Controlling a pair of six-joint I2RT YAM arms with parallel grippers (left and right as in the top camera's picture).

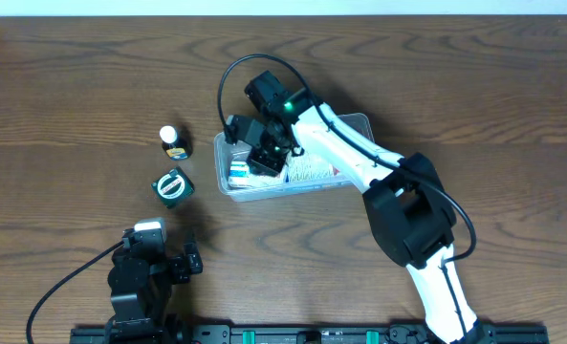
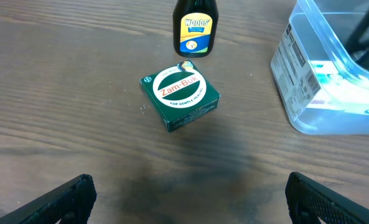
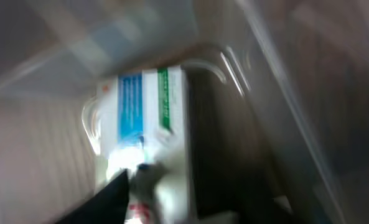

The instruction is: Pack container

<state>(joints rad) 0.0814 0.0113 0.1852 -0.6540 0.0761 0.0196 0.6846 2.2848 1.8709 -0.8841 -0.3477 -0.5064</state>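
I see the container mid-table, a white-and-blue box already inside. My right gripper dips into its 9 o'clock end (too blurred, I cannot tell its grip). The left gripper hangs spread wide. The green box and bottle, at the container's 9 o'clock, are not yet packed.

clr plastic container, matt wood table

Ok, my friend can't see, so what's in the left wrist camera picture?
A small green Zam-Buk box sits on the brown wooden table, with a dark Woods' bottle just behind it. The clear container is at the right edge, and the left gripper is open, its black fingers in the bottom corners.
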